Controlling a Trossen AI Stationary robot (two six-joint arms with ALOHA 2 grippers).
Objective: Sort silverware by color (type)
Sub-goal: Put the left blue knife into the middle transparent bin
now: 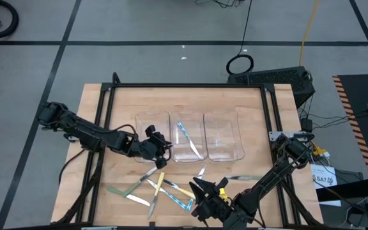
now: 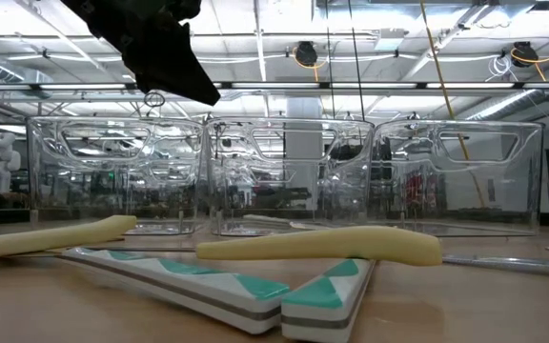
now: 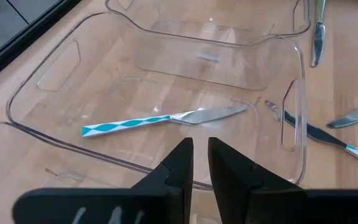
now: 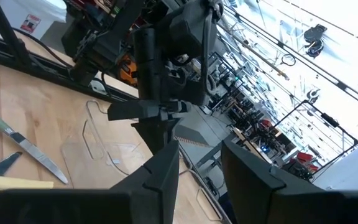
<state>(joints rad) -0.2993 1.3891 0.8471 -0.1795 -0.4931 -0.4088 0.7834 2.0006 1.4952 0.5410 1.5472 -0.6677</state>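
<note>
Inside the middle bin [image 1: 188, 145] one light-blue knife [image 3: 166, 119] already lies flat; more silverware [image 1: 165, 190] stays scattered on the table [image 1: 120, 108] nearer us. Our left gripper [image 3: 201, 163] hovers over that bin, narrow and empty, so we judge a drop just finished; next, reach back to the pile. Our right gripper [image 4: 201, 165] waits, half-open, empty. Readable writing on a white label at the right.

Pale, matt wooden desk [image 1: 248, 115] with visible grain; three glossy clear plastic bins [image 1: 189, 136]; a shiny silvery metal knife with a smooth teal-and-white patterned handle [image 3: 160, 120]; matt black fingers [image 3: 178, 163]
</note>
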